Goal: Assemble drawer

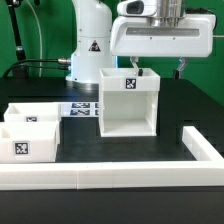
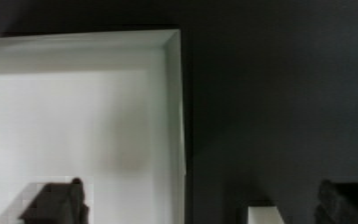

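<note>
The drawer's white cube-like housing (image 1: 128, 105) stands at the table's middle, open towards the camera, with a square tag on its top front edge. Two small white trays (image 1: 30, 140) with tags sit at the exterior view's left, one behind the other. My gripper (image 1: 162, 70) hangs just above the housing's right top part, open and empty. In the wrist view a white face of the housing (image 2: 78, 110) fills one side. My gripper (image 2: 199, 205) is spread wide across that face's edge, one dark fingertip (image 2: 51, 200) over the white and the other over the dark table.
The marker board (image 1: 78, 108) lies flat between the trays and the housing. A long low white wall strip (image 1: 120, 178) runs along the table's front and up the exterior view's right side. The arm's base (image 1: 90, 50) stands behind the housing.
</note>
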Tool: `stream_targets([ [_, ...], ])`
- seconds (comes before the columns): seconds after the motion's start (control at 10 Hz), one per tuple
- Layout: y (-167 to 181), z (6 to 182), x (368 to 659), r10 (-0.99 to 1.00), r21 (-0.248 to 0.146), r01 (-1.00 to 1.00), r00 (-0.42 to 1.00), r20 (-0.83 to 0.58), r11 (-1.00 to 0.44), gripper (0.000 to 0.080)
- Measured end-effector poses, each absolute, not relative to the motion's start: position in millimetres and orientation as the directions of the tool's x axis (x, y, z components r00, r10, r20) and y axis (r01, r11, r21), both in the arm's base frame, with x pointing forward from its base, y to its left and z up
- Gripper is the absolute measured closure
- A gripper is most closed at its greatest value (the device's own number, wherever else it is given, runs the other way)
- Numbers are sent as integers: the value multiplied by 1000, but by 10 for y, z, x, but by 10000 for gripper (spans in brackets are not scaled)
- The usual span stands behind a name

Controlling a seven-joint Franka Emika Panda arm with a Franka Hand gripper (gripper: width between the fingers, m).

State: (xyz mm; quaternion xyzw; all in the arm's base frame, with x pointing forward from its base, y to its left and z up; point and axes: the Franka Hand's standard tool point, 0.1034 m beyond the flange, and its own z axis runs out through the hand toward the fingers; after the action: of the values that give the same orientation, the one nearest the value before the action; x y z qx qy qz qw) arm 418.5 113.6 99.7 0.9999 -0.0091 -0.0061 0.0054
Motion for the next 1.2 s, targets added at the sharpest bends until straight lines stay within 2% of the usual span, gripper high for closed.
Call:
stream_targets([
  [0.1, 1137, 977, 4176, -17, 11, -17, 1000, -16, -1000, 150],
  [0.2, 1141, 972, 4174, -17, 11, -16, 1000, -17, -1000, 275],
  [0.3, 1145, 975, 4179, -16, 11, -16, 1000, -16, -1000, 275],
  [0.5, 1144, 973, 4178, -14, 11, -14, 1000, -16, -1000, 549],
  [0.6, 1144, 973, 4178, -14, 11, -13, 1000, -16, -1000, 549],
  [0.7, 1144, 973, 4178, -14, 11, -13, 1000, -16, -1000, 733],
  [0.8, 1144, 973, 4178, -13, 10, -13, 1000, -16, -1000, 762],
  [1.2, 1144, 973, 4178, -13, 10, -13, 1000, -16, -1000, 762],
])
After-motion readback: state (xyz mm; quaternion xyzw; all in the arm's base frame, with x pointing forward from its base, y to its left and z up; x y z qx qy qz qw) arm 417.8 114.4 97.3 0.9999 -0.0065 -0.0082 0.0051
